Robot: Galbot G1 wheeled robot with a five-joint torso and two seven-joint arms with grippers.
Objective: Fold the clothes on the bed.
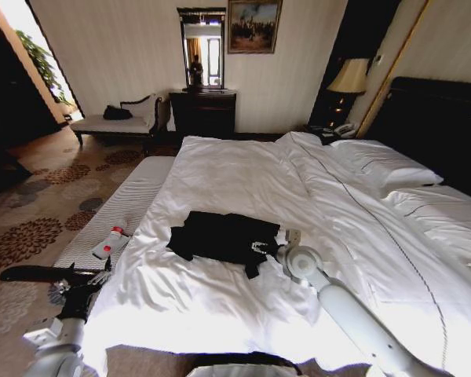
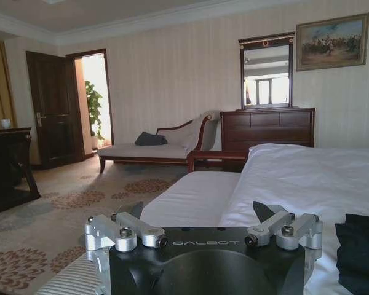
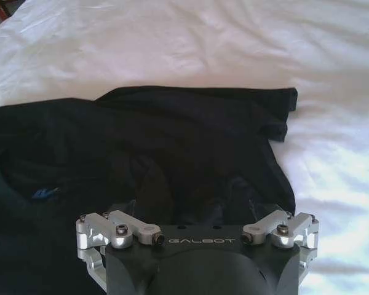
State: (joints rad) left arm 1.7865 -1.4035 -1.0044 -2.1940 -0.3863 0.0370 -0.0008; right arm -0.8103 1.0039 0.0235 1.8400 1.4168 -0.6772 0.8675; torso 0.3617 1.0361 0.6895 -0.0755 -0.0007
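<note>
The black T-shirt [image 1: 224,236] lies spread out in the lower middle of the head view, on the white duvet of the bed [image 1: 243,177], nearer the foot end than the pillows [image 1: 381,165] at the right. It is laid fairly flat in a rough wide rectangle, and no lettering shows from here.

The right arm reaches in from the lower right corner, and the right pincer [image 1: 261,248] sits at the shirt's right edge, just above the fabric. In the right wrist view its two fingers [image 3: 152,196] are spread apart and held over the dark cloth, with nothing between them; the jaws are parted, not closed on anything. One short sleeve [image 3: 283,104] of the T-shirt [image 3: 172,135] sticks out toward the upper right of that frame, over bright white sheet.

The left pincer [image 1: 102,276] hangs at the lower left of the head view, off the bed's edge, above the pale striped bench [image 1: 118,212] and well apart from the shirt. The left wrist view shows its fingers [image 2: 262,210] wide open with nothing between them, pointing across the room toward the cream chaise [image 2: 157,144] and the dark dresser [image 2: 267,126].

A small white-and-red bottle [image 1: 110,242] lies on the bench, just beside the duvet's hanging edge, at the left of the head view.
</note>
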